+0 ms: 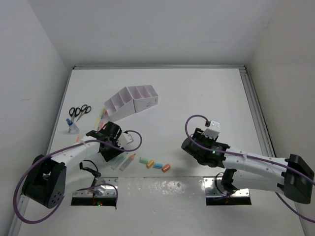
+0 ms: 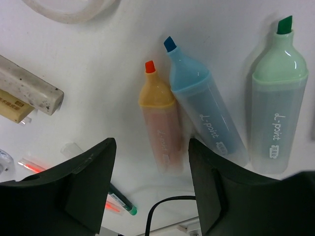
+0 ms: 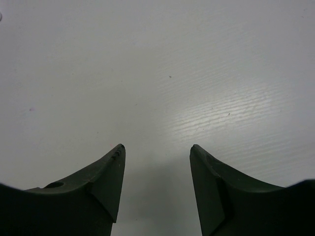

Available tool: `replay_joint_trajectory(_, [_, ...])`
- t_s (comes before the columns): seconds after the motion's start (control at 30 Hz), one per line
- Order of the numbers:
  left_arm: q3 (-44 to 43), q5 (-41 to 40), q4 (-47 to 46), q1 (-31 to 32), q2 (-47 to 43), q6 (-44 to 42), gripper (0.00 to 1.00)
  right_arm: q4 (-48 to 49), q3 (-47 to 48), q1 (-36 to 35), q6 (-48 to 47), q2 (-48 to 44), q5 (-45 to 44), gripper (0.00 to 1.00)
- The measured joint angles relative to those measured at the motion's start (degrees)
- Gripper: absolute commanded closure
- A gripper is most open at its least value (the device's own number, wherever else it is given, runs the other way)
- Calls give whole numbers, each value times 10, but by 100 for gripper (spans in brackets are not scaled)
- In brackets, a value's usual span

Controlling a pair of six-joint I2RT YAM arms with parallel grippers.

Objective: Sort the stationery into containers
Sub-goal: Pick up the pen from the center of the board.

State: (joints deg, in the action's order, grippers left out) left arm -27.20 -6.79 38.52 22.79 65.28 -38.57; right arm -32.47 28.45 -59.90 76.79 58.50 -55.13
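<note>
White walls are boxing in the white table [image 1: 206, 93], and both arms are reaching in from the near edge. On the left half, the left claw [image 2: 151, 145] is hanging open above a row of uncapped highlighters, gripping nothing. Its two dark fingers [image 2: 88, 187] are framing the rear end of the orange highlighter [image 2: 160, 128] in the wrist view, though whether they are touching it I cannot tell. That orange highlighter is lying against the blue highlighter [image 2: 206, 113]. The green highlighter [image 2: 276, 113] is lying just beside them, apart, with all three tips pointing roughly the same way. A tape ring [image 2: 69, 7] is peeking in at the top of that view, and a speckled block [image 2: 29, 88] is lying off to the left.

From above, the organiser [image 1: 132, 101] is standing in the far left part of the table, its slanted compartments in a row. Scissors [image 1: 79, 111] and a blue-capped bottle [image 1: 72, 126] are sitting near the left edge. Four short capsule-shaped pieces [image 1: 156, 164], green, yellow, blue and orange, are lying in a line close to the near edge, just right of the left claw.

On the right half, the right claw [image 3: 156, 147] is hovering open over plain white table, holding nothing, well apart from all the stationery.
</note>
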Motion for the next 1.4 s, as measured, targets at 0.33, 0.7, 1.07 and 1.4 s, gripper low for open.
replay_joint_trajectory(0.33, [-8,26,5,-15,23,-30,70,-19,2,-29,25,1,8,42])
replay_joint_trajectory(0.7, [-8,37,4,-35,14,-35,100,-93,50,-47,112,2,32,39])
replay_joint_trajectory(1.07, [-117,2,-10,-54,-95,48,100,-179,128,-74,316,53,82,41])
replay_joint_trajectory(1.4, [-160,-35,-32,-44,-155,151,100,-280,278,-157,360,247,179,45])
